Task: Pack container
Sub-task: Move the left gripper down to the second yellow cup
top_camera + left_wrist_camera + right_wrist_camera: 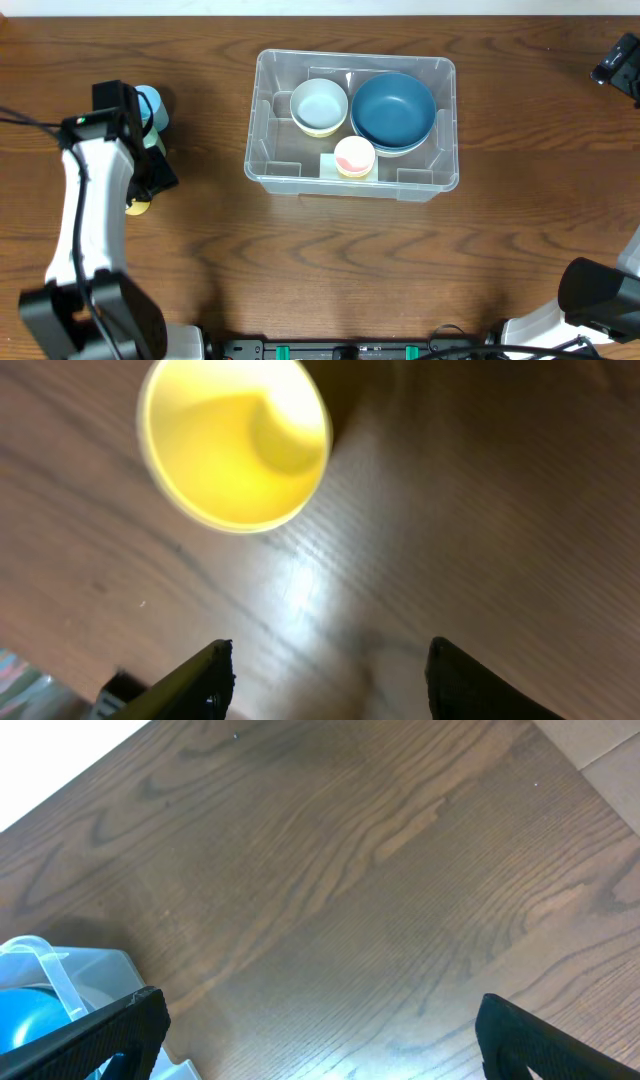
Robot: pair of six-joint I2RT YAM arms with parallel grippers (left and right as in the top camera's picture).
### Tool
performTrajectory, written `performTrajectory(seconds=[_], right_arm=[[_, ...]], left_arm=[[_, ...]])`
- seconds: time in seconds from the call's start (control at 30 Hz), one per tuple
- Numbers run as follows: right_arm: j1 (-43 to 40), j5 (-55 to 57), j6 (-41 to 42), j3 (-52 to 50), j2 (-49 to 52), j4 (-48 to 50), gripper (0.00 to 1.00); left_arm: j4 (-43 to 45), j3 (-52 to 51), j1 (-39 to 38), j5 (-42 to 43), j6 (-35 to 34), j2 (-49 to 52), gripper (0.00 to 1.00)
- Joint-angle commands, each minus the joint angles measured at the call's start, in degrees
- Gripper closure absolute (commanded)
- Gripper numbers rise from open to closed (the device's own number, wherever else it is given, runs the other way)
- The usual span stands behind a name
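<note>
In the container [420,185], a dark blue bowl [393,108], white bowl [319,105] and pink cup [354,156] fill the back and middle — bare floor shows only at the front corners. Open tabletop [215,250] lies left of it, until the yellow cup [235,445] just ahead of the left fingers [200,675].

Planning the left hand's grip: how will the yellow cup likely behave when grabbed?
The yellow cup looks thin-walled and empty, so it is probably light and easily nudged. Its glossy round wall may slip or flex when pinched. It stands upright, so an off-centre touch could tip and roll it.
</note>
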Motion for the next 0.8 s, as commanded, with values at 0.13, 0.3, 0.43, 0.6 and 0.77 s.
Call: performTrajectory(seconds=[0.13, 0.3, 0.43, 0.6, 0.77], right_arm=[[-0.3, 0.3, 0.8, -0.1, 0.2, 0.0, 0.01], [-0.3, 0.3, 0.8, -0.1, 0.2, 0.0, 0.01], [-0.3, 0.3, 0.8, -0.1, 0.2, 0.0, 0.01], [-0.3, 0.3, 0.8, -0.1, 0.2, 0.0, 0.01], [-0.3, 0.3, 0.8, -0.1, 0.2, 0.0, 0.01]], left_arm=[[3.4, -0.3, 0.3, -0.7, 3.5, 8.8, 0.38], [4.8, -0.3, 0.3, -0.7, 3.6, 10.4, 0.38], [5.9, -0.3, 0.3, -0.7, 3.6, 10.4, 0.38], [5.6, -0.3, 0.3, -0.3, 3.6, 10.4, 0.38], [4.0, -0.3, -0.1, 3.8, 5.5, 10.2, 0.39]])
